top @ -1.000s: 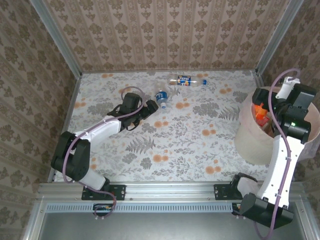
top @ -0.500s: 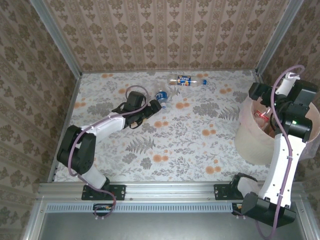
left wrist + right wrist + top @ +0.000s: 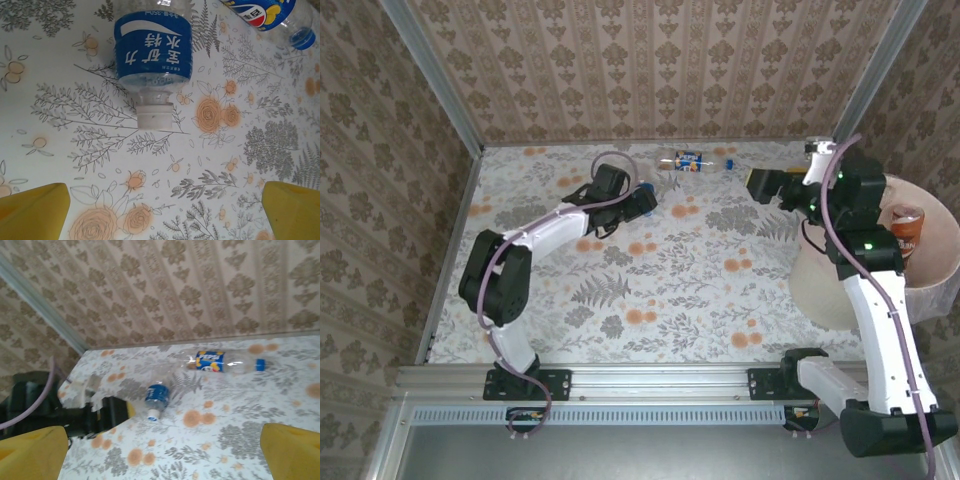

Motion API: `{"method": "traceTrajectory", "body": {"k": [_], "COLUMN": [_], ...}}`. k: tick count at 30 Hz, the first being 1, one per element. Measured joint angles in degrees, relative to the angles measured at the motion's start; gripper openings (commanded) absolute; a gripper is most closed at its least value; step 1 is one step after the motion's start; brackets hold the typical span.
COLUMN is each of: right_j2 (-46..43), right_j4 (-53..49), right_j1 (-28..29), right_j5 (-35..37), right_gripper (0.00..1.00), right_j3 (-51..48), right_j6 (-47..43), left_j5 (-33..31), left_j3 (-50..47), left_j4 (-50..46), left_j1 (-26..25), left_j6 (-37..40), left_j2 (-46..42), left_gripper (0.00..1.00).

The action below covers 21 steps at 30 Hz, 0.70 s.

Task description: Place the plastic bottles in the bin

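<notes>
right arm swung left off the bin (image 3: 828, 292), where an orange-label bottle (image 3: 908, 228) stands inside. right gripper (image 3: 163, 442) spread wide, empty. left gripper (image 3: 162, 200) reached farther out, fingers spread, blue-label bottle (image 3: 154, 50) lying on the table (image 3: 700, 290) just ahead, cap toward it, untouched. pepsi bottle (image 3: 220, 362) lies farther back.

In the left wrist view, the top edge cuts off the blue-labelled bottle (image 3: 154, 55) above its label, so its base is out of sight. Up and to the right of it, a second bottle (image 3: 265, 12) is clipped by the same edge. From above, the left gripper (image 3: 642, 200) covers most of the blue-labelled bottle. Far to its right, the right arm hides part of the wall of the bin (image 3: 817, 285), and only the upper part of an orange-labelled bottle (image 3: 907, 230) shows inside. The right wrist view is blurred, but the Pepsi label print there is readable.
</notes>
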Motion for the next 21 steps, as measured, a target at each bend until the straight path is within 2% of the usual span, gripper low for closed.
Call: {"method": "traceTrajectory", "body": {"k": [7, 13, 18, 21], "right_j2": [3.06, 3.02, 2.19, 1.36], "right_j4": [2.43, 3.13, 3.13, 3.13], "right_j1": [6.14, 6.69, 6.71, 6.75], "right_j5": [1.77, 3.43, 4.37, 4.76], "right_gripper": [1.0, 1.0, 1.0, 1.0], "right_j3": [-1.68, -3.96, -4.46, -4.46], "right_j6": [0.66, 1.51, 1.66, 1.66], "left_j5": [-3.37, -6.84, -7.13, -6.62], "left_j3": [10.36, 22.71, 29.22, 32.41], "left_j4": [-4.96, -9.62, -12.28, -13.44], "left_j1": [0.13, 0.24, 0.7, 1.05], "left_j6": [5.33, 9.81, 11.54, 12.04], "left_j2": [9.38, 18.62, 24.28, 27.3], "left_gripper": [1.0, 1.0, 1.0, 0.91]}}
